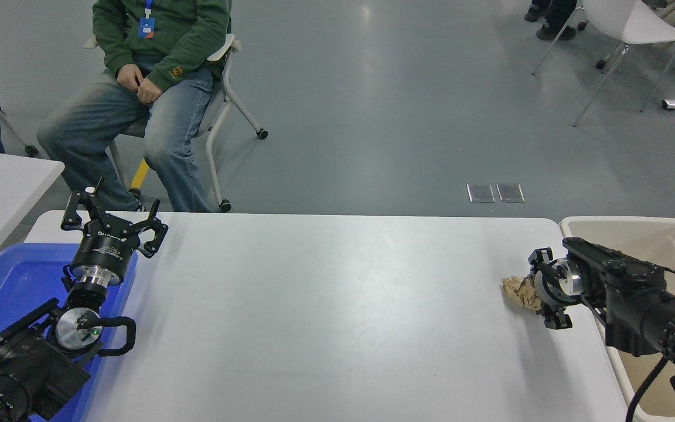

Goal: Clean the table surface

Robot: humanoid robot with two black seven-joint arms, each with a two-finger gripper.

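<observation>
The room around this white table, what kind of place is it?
Probably an open lab or office space used for robot trials. A bare grey floor stretches behind the table surface, wheeled office chairs stand about, and a person wearing a lanyard badge sits watching at the far side.

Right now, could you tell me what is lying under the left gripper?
The left gripper hangs over the far right corner of a blue tray on the table surface. The arm covers part of the tray floor, so anything there is hidden.
</observation>
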